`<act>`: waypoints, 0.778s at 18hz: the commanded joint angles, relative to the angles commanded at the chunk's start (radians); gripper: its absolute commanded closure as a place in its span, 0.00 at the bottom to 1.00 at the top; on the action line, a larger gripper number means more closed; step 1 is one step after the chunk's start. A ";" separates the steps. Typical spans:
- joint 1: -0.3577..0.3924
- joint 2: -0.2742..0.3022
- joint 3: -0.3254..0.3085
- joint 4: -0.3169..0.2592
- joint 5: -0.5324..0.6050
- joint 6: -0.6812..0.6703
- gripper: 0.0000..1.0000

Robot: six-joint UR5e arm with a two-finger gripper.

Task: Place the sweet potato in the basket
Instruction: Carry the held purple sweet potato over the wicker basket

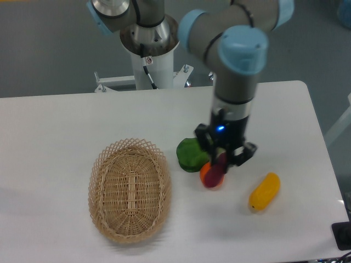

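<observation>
Wicker basket (130,190) sits on the white worktop (66,126) toward its front-left, apart from everything else. Right of it lies a green leafy vegetable (190,154), partly hidden by the arm. Next, the claw (221,163) grips the sweet potato (215,172), held above the worktop's middle in front of the orange (206,173). A yellow vegetable (265,192) lies toward the front-right corner.

basket (130,190): tan woven wicker, rough, open lattice rim | sweet potato (215,170): smooth dark magenta skin, slight sheen | gripper (224,159): black, matt, hard-looking | yellow vegetable (265,191): glossy, plastic-like | orange (206,174): faintly shiny | leafy green (190,153): smooth, glossy | table (66,126): white, matt, smooth
</observation>
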 joint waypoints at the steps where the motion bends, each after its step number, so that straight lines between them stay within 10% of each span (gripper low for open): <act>1: -0.020 0.000 -0.021 0.022 0.002 -0.042 0.79; 7: -0.137 -0.009 -0.169 0.128 0.064 -0.047 0.78; 14: -0.203 -0.103 -0.174 0.195 0.109 -0.015 0.78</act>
